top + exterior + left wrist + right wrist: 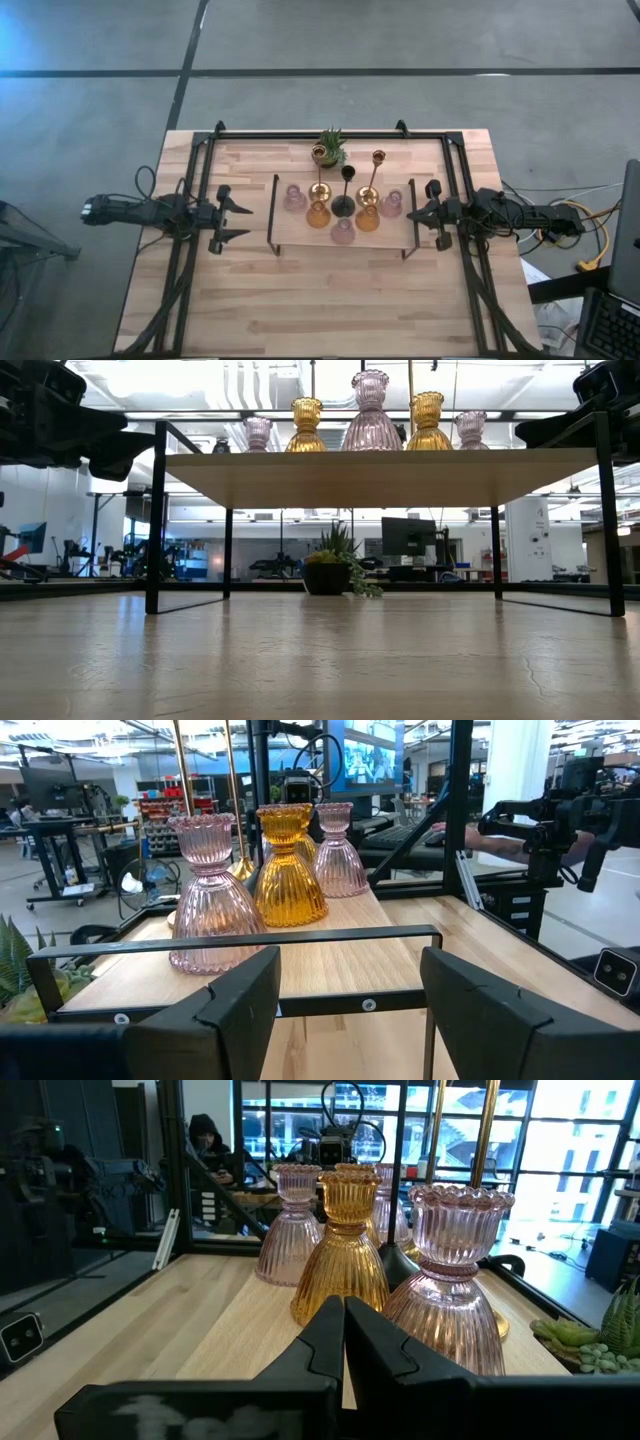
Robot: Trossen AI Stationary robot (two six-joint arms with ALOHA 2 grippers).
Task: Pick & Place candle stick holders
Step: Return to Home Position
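Overhead, finds a low wooden shelf (296, 240) on black metal legs standing midway across the table (330, 305), with all eight candle stick holders upright on its board. Counts three of pink glass: one pink glass holder (293, 197) toward the left end, a second pink glass holder (391, 204) toward the right end, a third pink glass holder (343, 231) at the middle of the front edge, nearest the low camera. Places one amber glass holder (318, 213) just beside that front pink one on its left and another amber glass holder (367, 219) just beside it on its right. Puts the slim black holder (344, 206) between the two amber ones and a little farther back, flanked by a slim gold holder (320, 190) on the left and another slim gold holder (371, 195) on the right. Notes a small potted plant (328, 150) on the table behind the shelf, apart from the holders; from table height, shows it under the board, between the legs. Sets the left gripper (243, 221) at about board height, just off the shelf's left end and clear of its frame, fingers spread wide, nothing between them. Sets the right gripper (414, 213) at the shelf's right end, pointing at the holders, fingers pressed together, gripping nothing; contact with the frame impossible to judge. Through the right wrist camera, picks out a person (205, 1140) in a dark hood seated in the room beyond the table
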